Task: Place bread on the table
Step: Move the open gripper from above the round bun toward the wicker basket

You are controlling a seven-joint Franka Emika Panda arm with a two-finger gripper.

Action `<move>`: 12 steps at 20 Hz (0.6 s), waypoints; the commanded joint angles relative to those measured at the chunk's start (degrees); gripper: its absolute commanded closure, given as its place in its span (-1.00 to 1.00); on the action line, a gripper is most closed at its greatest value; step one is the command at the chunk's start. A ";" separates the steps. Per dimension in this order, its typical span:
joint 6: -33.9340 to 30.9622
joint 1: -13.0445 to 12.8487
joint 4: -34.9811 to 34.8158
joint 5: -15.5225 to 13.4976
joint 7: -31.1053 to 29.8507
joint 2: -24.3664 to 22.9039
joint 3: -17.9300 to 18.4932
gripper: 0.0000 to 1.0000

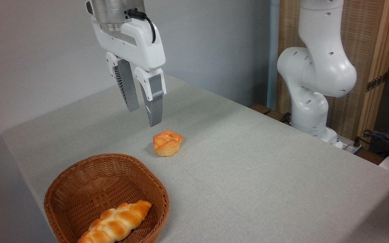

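**Inspector:** Nearest the lens you have the bread (115, 223), lying slantwise on the floor of the wicker basket (66, 182), its lower end cut off by the frame edge. It is not yet on the table (265, 168).

**Operator:** And the pincer?

**Inspector:** Your gripper (144, 113) hangs in the air above the cloth, behind the basket. Its fingers stand fully parted and hold nothing. The small knotted bun (167, 143) sits on the cloth just below and to the right of the fingertips; it is not your target.

**Operator:** Which step, then?

**Inspector:** By my judgement, the approach. You must bring the pincer forward over the basket, turn it to close across the loaf's narrow width, and descend inside the rim.

**Operator:** Clearances?

**Inspector:** The basket wall rises close beside the loaf on the right; mind the fingers there. The basket itself sits near the table's front-left edge. Open cloth lies broad to the right of the basket, well apart from the bun and from the arm's base (311, 111).
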 commanded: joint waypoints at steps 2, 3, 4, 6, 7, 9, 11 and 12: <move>-0.75 -0.48 0.26 -0.07 0.71 -0.12 0.92 -1.00; -0.58 -0.48 0.26 -0.07 0.88 -0.12 0.92 -1.00; -0.23 -0.39 0.44 -0.07 0.89 -0.12 1.09 -1.00; -0.22 -0.39 0.53 -0.16 0.97 -0.12 2.76 -1.00; -0.22 -0.47 0.62 -0.07 0.97 -0.12 2.94 -1.00; -0.22 -0.48 0.62 -0.16 0.97 -0.12 3.03 -1.00; -0.22 -0.48 0.62 -0.07 0.97 -0.12 3.03 -1.00; -0.14 -0.48 0.62 -0.07 0.80 -0.12 2.77 -1.00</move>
